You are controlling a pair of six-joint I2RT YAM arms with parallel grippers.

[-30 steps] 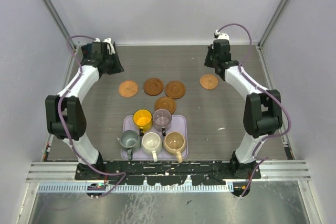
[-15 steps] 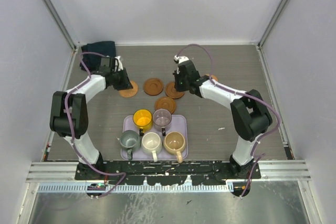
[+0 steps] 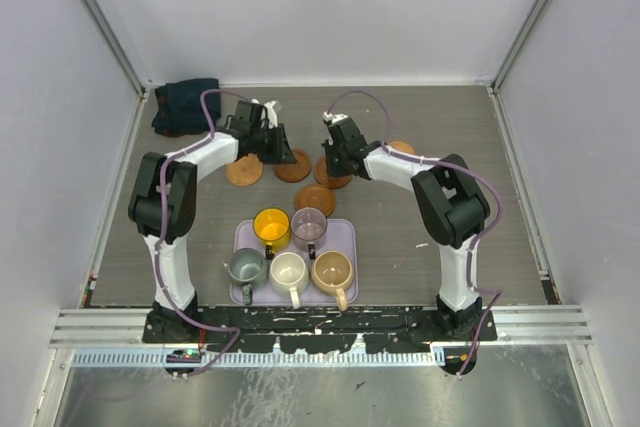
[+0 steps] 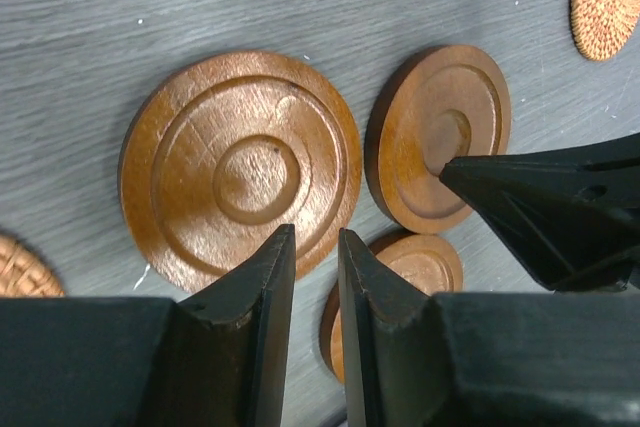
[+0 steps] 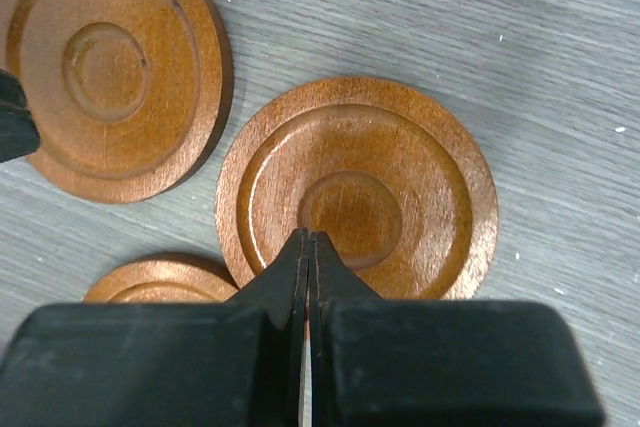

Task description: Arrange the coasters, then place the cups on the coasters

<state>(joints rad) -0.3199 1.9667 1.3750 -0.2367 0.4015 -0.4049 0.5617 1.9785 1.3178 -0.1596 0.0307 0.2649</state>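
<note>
Several round brown coasters lie mid-table: one [image 3: 243, 171] at the left, one [image 3: 296, 169] under my left gripper [image 3: 280, 152], one [image 3: 332, 178] under my right gripper [image 3: 337, 161], one [image 3: 315, 199] nearer the tray, one [image 3: 400, 149] at the right. In the left wrist view my gripper [image 4: 316, 237] stands a narrow gap open, empty, over the edge of a ringed coaster [image 4: 240, 167]. My right gripper [image 5: 308, 237] is shut, its tips over the centre of a coaster [image 5: 360, 187]. The cups, yellow [image 3: 271, 227], mauve [image 3: 309, 225], grey-green [image 3: 246, 267], white [image 3: 289, 271] and tan [image 3: 332, 269], stand on the tray.
The lavender tray [image 3: 347, 239] sits in front of the coasters, near the arm bases. A dark cloth [image 3: 187, 105] lies bunched in the back left corner. Grey walls close off the table on three sides.
Both arms have swung in from the back corners to the middle coasters. The left gripper now hangs over the second coaster, the right over the third. The cloth has come into view.
</note>
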